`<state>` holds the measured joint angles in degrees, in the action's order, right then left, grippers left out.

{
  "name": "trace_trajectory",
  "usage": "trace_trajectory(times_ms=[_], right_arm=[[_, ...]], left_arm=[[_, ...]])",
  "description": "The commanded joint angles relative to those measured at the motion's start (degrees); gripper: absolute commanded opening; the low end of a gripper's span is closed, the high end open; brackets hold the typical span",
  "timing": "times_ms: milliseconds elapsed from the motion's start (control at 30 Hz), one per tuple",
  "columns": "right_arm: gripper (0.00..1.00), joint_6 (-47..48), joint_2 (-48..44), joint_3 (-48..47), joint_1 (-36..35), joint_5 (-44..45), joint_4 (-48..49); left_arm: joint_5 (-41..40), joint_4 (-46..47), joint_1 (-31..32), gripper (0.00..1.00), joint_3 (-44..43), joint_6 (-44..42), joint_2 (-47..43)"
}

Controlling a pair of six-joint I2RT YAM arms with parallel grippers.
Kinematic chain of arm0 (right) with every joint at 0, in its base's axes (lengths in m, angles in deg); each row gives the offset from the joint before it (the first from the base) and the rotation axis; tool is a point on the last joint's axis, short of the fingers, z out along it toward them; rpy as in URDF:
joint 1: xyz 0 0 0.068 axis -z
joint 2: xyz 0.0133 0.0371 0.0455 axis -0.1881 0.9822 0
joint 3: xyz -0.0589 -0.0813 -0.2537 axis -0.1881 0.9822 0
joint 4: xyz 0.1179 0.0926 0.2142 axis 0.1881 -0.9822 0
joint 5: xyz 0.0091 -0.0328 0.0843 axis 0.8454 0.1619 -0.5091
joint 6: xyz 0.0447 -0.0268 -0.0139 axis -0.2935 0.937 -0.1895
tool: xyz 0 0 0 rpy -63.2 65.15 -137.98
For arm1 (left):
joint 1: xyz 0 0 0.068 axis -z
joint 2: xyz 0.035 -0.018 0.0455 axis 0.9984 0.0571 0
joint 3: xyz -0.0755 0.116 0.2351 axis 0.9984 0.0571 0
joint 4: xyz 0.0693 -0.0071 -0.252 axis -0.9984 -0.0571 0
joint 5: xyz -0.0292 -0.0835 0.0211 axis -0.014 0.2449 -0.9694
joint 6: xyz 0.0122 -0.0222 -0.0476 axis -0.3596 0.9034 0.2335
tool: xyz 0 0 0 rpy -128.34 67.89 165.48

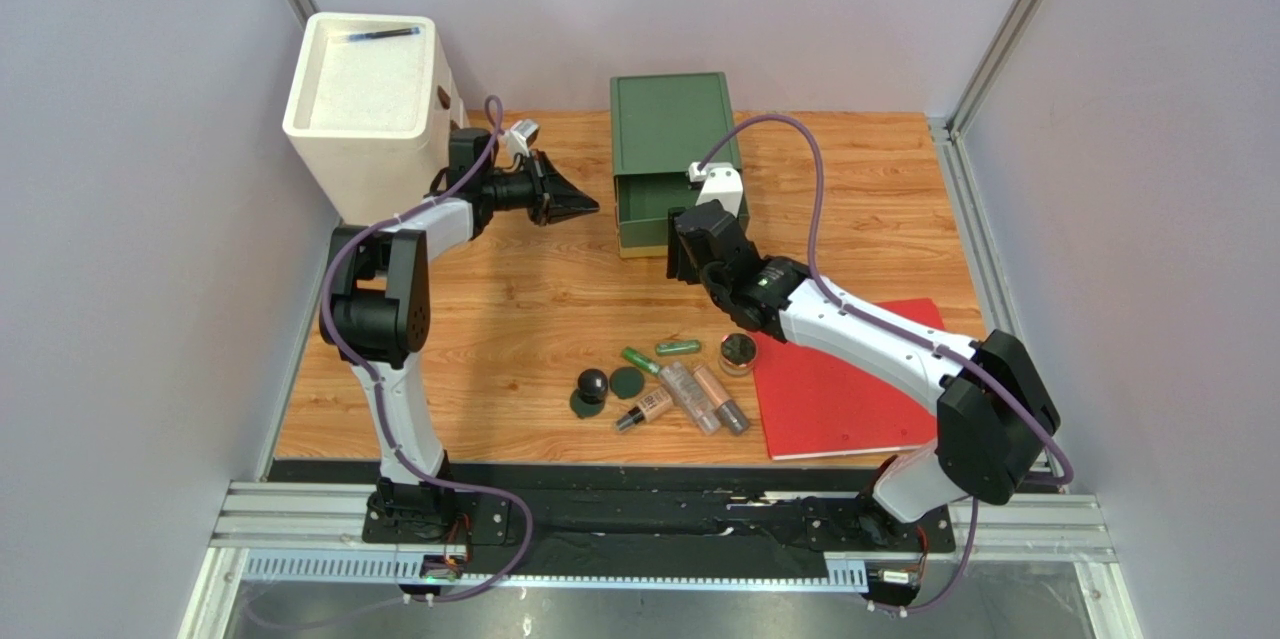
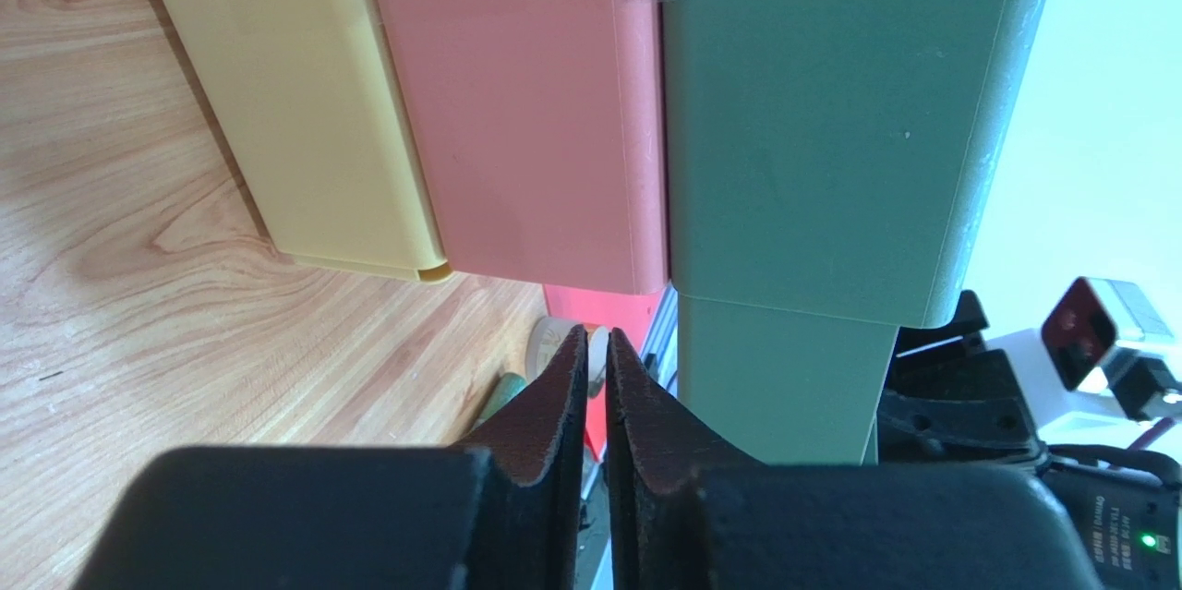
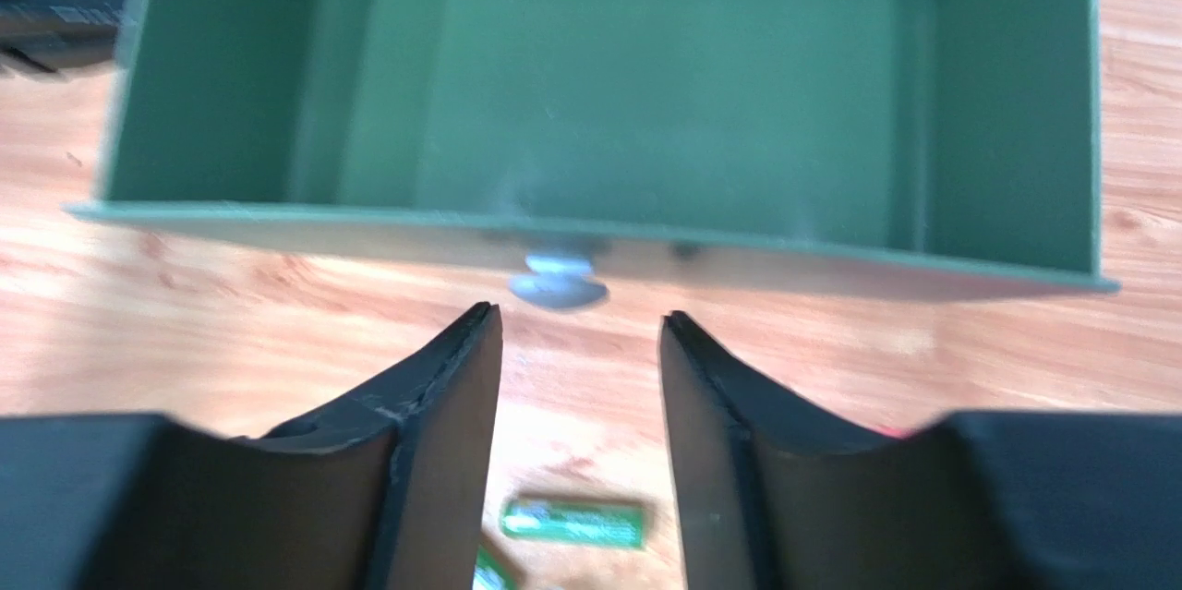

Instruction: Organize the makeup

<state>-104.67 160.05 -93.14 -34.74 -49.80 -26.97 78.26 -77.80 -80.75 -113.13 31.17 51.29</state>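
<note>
The makeup lies in a loose group at the table's front centre: slim green tubes (image 1: 678, 347), dark green compacts (image 1: 586, 404), a black ball (image 1: 595, 383), small bottles (image 1: 691, 396) and a round jar (image 1: 736, 354). My right gripper (image 1: 688, 261) is open and empty just in front of the pulled-out green drawer (image 1: 654, 212). In the right wrist view my right gripper (image 3: 576, 320) faces the drawer's knob (image 3: 558, 283); the drawer (image 3: 611, 64) looks empty, and a green tube (image 3: 573, 522) lies below. My left gripper (image 1: 579, 201) is shut and empty left of the drawer unit (image 1: 672, 129).
A white box (image 1: 368, 92) with a dark pen on top stands at the back left. A flat red book (image 1: 849, 377) lies at the front right. In the left wrist view my gripper (image 2: 594, 341) sits beside the unit's yellow (image 2: 305, 92), pink and green (image 2: 833, 119) tiers.
</note>
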Motion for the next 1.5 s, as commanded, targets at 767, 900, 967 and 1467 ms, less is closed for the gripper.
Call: trace_trajectory(times_ms=[767,900,967,1467], right_arm=[[0.54,12.5,-4.7,10.1,-3.3,-33.0,-17.6],[0.48,13.5,1.6,7.7,-4.7,-33.7,-18.2],[0.47,13.6,3.4,6.8,-5.3,-33.7,-18.1],[0.38,12.8,14.0,1.8,-6.4,-28.7,-21.1]], left_arm=[[0.6,-0.7,0.4,0.15,5.3,-4.3,-3.7],[0.6,-0.6,0.4,0.15,6.2,-4.5,-4.1],[0.6,-0.7,0.4,0.15,6.6,-4.6,-4.3],[0.4,-1.9,0.4,0.15,7.0,-5.5,-4.9]])
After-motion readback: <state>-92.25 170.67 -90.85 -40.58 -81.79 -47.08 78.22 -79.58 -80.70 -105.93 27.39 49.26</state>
